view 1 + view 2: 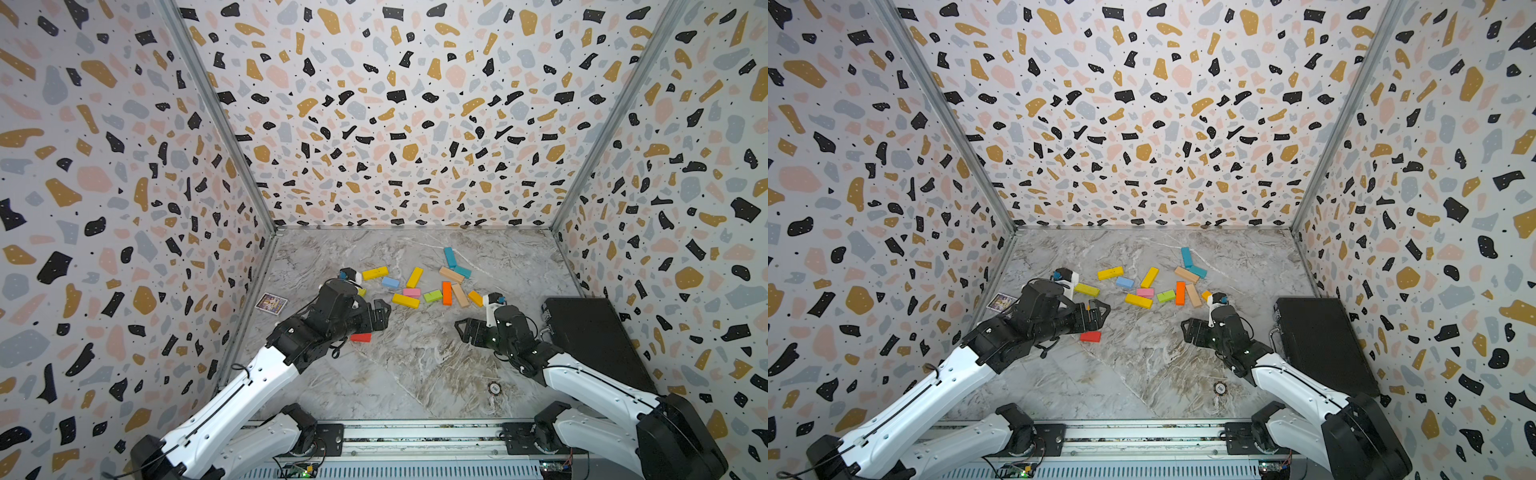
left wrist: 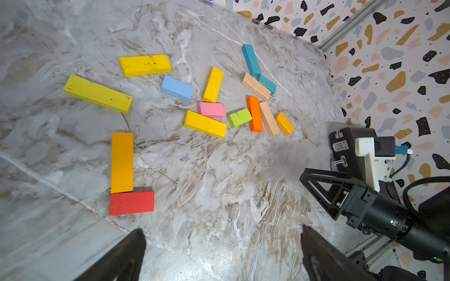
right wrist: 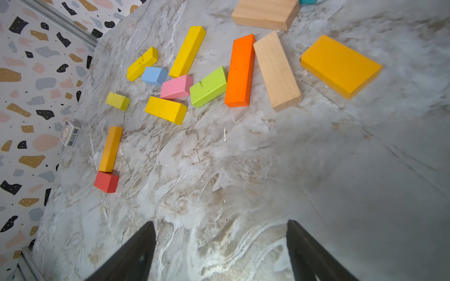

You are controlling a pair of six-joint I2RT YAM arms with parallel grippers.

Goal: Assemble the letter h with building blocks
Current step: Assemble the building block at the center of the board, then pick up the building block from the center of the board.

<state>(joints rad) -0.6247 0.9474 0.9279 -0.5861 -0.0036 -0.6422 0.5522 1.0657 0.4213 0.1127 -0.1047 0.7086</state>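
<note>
The black case [image 1: 594, 336] at right is closed. The building blocks [image 2: 205, 122] lie loose on the worktop [image 1: 415, 365]. Both arms' jaws stand wide open, holding nothing.

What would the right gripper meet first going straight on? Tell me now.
Probably the bare grey marble tabletop, just ahead of the open right gripper. The coloured wooden blocks lie farther off; depth is unclear.

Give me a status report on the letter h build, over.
Left gripper open, right gripper open, both empty. Orange bar butts red block, forming an L. Other blocks scattered, nothing blocking.
</note>
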